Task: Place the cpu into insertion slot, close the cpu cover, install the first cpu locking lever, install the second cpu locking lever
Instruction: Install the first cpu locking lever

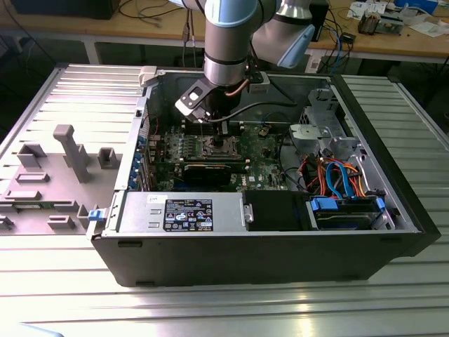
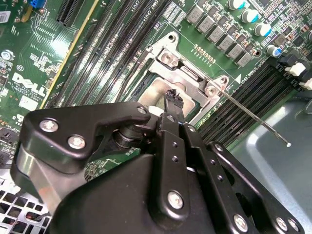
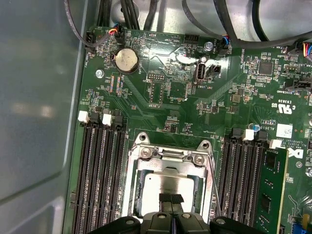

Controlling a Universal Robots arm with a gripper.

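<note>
In the upper middle of the exterior view, the arm (image 1: pixel 228 42) is seen lowered into the open computer case (image 1: pixel 245 253). The gripper (image 1: pixel 223 135) is set over the insertion slot (image 1: pixel 219 149) on the green motherboard (image 1: pixel 263 158). In both wrist views the fingers (image 3: pixel 165 198) are seen drawn narrow, tip against tip, at the dull silver top of the cpu (image 3: pixel 163 185); whether it is touched cannot be told. The cpu is seated in the slot and framed by the cpu cover (image 3: pixel 168 165), which appears to lie flat over it. In the second wrist view a thin locking lever (image 2: pixel 253 118) is seen standing out from the socket's corner, across black slots toward the grey case floor. The socket is closely flanked on both sides by rows of memory slots (image 3: pixel 100 180), one of them filled by a green memory module (image 3: pixel 270 190). A coin cell battery (image 3: pixel 126 60) is set well apart, and the board's edge is bounded by the case wall (image 3: pixel 34 97). In the exterior view a black graphics card (image 1: pixel 210 172) lies just below the socket in the frame. A power supply (image 1: pixel 186 214) runs along the lower case edge, and a drive bay (image 1: pixel 344 210) with coloured cables (image 1: pixel 337 175) crowds the exterior view's right. Open room is left mainly above the board. A grey fixture (image 1: pixel 70 151) rests on the slatted table (image 1: pixel 210 309) at the exterior view's left, outside the case.
</note>
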